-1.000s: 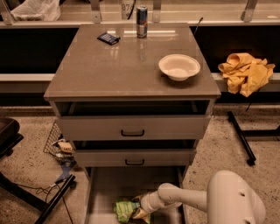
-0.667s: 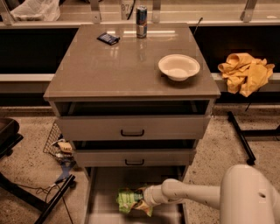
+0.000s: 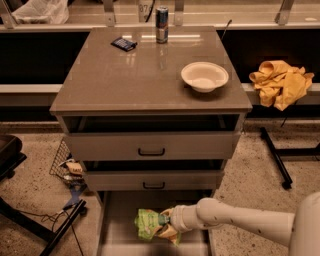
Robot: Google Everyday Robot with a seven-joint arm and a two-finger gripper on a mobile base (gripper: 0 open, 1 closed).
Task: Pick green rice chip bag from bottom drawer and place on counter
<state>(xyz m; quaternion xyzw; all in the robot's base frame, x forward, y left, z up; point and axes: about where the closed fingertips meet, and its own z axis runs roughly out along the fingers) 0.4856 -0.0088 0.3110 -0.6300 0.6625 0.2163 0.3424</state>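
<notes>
The green rice chip bag (image 3: 149, 223) hangs well above the floor of the bottom drawer (image 3: 116, 225), left of the middle. The gripper (image 3: 167, 226) is just to its right, its 2 fingers pinching the bag's right end, with crumpled foil bunched around them. The white arm (image 3: 240, 222) reaches in from the right edge, over the drawer's right wall.

Above it, the 2 upper drawers (image 3: 150, 146) with black handles are pulled out a little, the top one showing a dark gap under the counter (image 3: 125, 80). On the counter, a small dark packet (image 3: 123, 44) lies near the back left, 1 can (image 3: 162, 24) stands upright at the back middle, and a white bowl (image 3: 204, 76) sits toward the right edge, well apart from both.

In the room, a white plastic bag (image 3: 37, 10) lies on the ledge at the far upper left. A wire basket (image 3: 64, 162) sits on the speckled floor (image 3: 30, 180) beside the cabinet's left side. A yellow cloth (image 3: 281, 82) lies heaped on the shelf to the right, with a black stand leg (image 3: 275, 157) below it.
</notes>
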